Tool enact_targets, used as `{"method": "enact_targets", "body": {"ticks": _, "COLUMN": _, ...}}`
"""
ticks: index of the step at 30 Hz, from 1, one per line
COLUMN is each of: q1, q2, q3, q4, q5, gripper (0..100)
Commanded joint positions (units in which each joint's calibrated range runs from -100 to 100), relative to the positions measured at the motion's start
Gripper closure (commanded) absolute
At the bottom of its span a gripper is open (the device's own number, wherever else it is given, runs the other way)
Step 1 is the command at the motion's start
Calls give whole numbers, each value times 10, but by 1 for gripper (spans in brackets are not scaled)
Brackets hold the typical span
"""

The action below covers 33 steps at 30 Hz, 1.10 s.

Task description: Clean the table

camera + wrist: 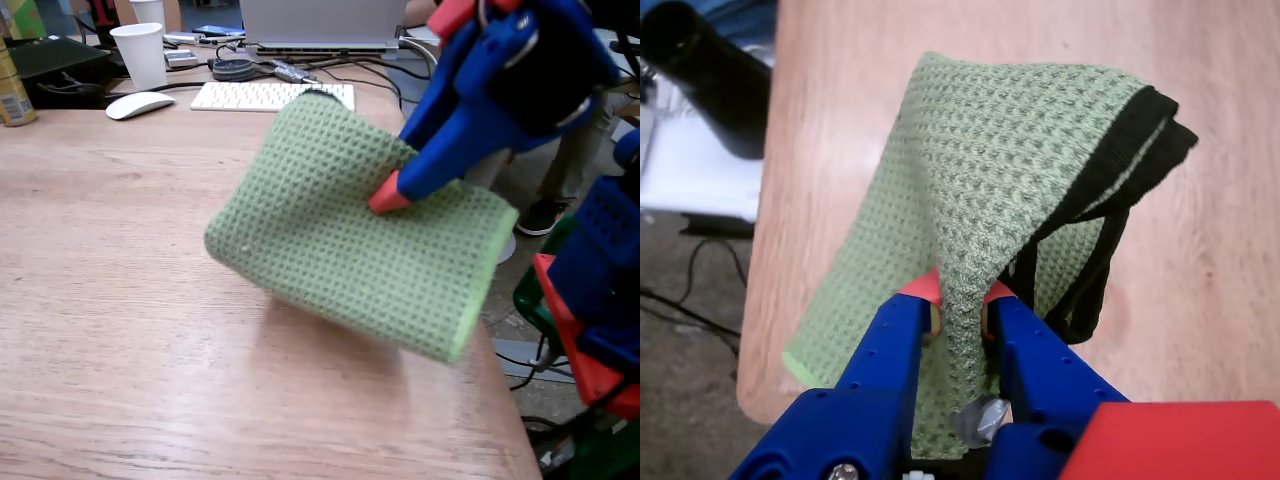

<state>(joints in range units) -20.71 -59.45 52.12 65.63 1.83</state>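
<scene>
Blue fingers (pixel 962 300) pinch a green waffle-weave cloth (pixel 350 225) above the light-wood counter (pixel 120 300), its long axis slanting toward the white keyboard (pixel 250 95).

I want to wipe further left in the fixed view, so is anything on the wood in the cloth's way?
Nothing visible: the table is bare left of the green cloth. Mouse, cup and keyboard sit farther back.

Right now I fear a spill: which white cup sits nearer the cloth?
The front cup, standing left of the keyboard above the mouse. The other cup sits farther back, cut off by the frame's top edge.
</scene>
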Motion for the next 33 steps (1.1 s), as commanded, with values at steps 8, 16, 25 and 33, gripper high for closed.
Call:
{"method": "enact_targets", "body": {"ticks": 8, "q1": -106, "q2": -202, "q3": 257, "q4": -97, "q5": -9, "gripper": 100}}
{"method": "enact_targets", "body": {"ticks": 16, "q1": -109, "q2": -310, "q3": 387, "q4": -100, "q5": -2, "gripper": 100}}
{"method": "enact_targets", "body": {"ticks": 25, "q1": -86, "q2": -188, "q3": 162, "q4": -19, "q5": -5, "gripper": 59}}
{"method": "enact_targets", "body": {"ticks": 33, "q1": 117, "q2": -79, "q3": -7, "q4": -77, "q5": -8, "gripper": 60}}
